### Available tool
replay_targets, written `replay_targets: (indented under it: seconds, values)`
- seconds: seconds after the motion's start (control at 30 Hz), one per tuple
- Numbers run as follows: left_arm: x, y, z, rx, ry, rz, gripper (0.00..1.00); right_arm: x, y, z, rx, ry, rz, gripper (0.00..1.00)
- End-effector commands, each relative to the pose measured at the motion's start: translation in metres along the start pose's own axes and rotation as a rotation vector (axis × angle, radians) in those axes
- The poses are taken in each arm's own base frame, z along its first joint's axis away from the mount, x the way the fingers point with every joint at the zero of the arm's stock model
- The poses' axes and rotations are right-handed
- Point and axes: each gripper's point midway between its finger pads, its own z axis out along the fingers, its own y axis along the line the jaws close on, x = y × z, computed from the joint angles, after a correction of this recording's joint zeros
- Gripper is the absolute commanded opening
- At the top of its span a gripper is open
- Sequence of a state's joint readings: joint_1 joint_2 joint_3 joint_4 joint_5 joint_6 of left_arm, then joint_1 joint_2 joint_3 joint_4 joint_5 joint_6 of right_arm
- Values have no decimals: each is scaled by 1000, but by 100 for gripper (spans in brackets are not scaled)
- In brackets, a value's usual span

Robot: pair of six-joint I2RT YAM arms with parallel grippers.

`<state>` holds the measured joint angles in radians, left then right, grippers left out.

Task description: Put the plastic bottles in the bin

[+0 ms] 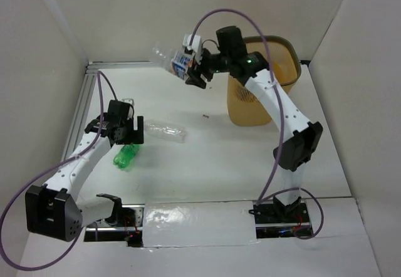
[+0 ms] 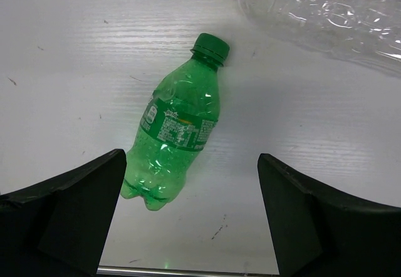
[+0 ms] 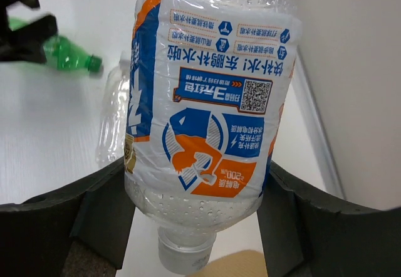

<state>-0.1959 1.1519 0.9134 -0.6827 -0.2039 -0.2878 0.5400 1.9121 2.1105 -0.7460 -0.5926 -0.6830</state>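
Honestly these look easy to handle: empty thin plastic, so light but squishy and a bit slick, and best pinched across the labelled middle. The right jaws are clamped on the labelled bottle right there. It's clear with a blue-orange-white wrap and droplets inside, held up in the air beside the bin, not over it yet. The left jaws are spread wide and empty above the green bottle, which lies on the desk near a crumpled clear bottle.
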Motion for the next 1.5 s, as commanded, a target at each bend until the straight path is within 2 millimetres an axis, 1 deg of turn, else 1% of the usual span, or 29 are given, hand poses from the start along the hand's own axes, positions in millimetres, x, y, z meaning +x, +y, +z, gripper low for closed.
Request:
replay_targets:
  seconds: [0.0, 0.03, 0.1, 0.13, 0.2, 0.23, 0.27, 0.33, 0.37, 0.4, 0.47, 0.5, 0.53, 0.6, 0.67, 0.7, 0.77, 0.8, 0.83, 0.87, 0.93, 1.03, 1.07, 1.13, 1.17, 1.2, 1.3, 1.33, 1.47]
  values:
    - [-3, 8, 11, -24, 6, -12, 99, -67, -18, -61, 142, -150, 25, 40]
    - [-3, 7, 14, -27, 21, -9, 99, -71, -31, -74, 193, -172, 46, 40]
    - [1, 9, 20, -37, 47, -13, 99, -84, -41, -101, 259, -207, 49, 40]
    - [-2, 12, 22, -44, 50, -21, 99, -84, -48, -110, 297, -213, 53, 40]
    - [0, 14, 29, -54, 80, -24, 100, -78, -67, -139, 402, -201, 78, 40]
    - [2, 14, 32, -57, 94, -22, 100, -70, -75, -147, 436, -189, 86, 40]
    - [0, 13, 34, -58, 98, -32, 100, -55, -90, -167, 491, -174, 128, 40]
    - [6, 13, 41, -58, 130, -35, 100, -29, -100, -183, 526, -142, 174, 40]
    - [1, 13, 39, -56, 120, -37, 100, -14, -110, -203, 567, -131, 203, 41]
    - [3, 13, 42, -58, 132, -35, 100, 3, -109, -202, 546, -110, 238, 44]
    - [2, 12, 44, -59, 135, -35, 100, 27, -107, -210, 538, -78, 290, 45]
    - [3, 12, 46, -61, 145, -33, 100, 39, -110, -221, 553, -64, 302, 47]
    - [3, 12, 46, -61, 145, -33, 100, 52, -108, -220, 535, -51, 317, 48]
    - [7, 12, 50, -64, 164, -30, 100, 75, -107, -227, 533, -18, 360, 53]
    - [9, 12, 53, -68, 177, -37, 100, 87, -99, -227, 505, 0, 378, 61]
    - [11, 13, 55, -79, 188, -34, 100, 92, -99, -232, 512, 12, 382, 76]
    - [13, 13, 57, -81, 196, -33, 100, 97, -96, -232, 494, 13, 385, 94]
    - [13, 13, 57, -81, 197, -33, 100, 104, -97, -235, 501, 24, 388, 100]
    - [11, 13, 58, -81, 196, -42, 100, 99, -95, -236, 494, 12, 379, 100]
    - [15, 13, 59, -85, 215, -39, 100, 100, -93, -241, 498, 8, 383, 100]
    - [17, 12, 61, -94, 221, -37, 100, 96, -99, -253, 529, -13, 368, 100]
    - [19, 11, 64, -104, 242, -24, 100, 92, -96, -264, 532, -48, 390, 100]
    - [19, 12, 64, -115, 239, -31, 100, 96, -95, -267, 527, -60, 419, 100]
    - [24, 12, 68, -122, 272, -25, 100, 95, -93, -277, 550, -73, 414, 100]
    - [21, 14, 70, -132, 271, -23, 100, 97, -91, -274, 534, -76, 422, 100]
    - [29, 12, 73, -136, 304, -9, 100, 91, -90, -281, 546, -88, 403, 100]
    - [32, 11, 79, -142, 327, -15, 96, 82, -86, -291, 554, -106, 383, 100]
    - [35, 14, 79, -156, 342, -9, 94, 83, -83, -290, 542, -107, 392, 100]
    - [40, 12, 83, -156, 373, -15, 85, 79, -81, -301, 547, -118, 378, 100]
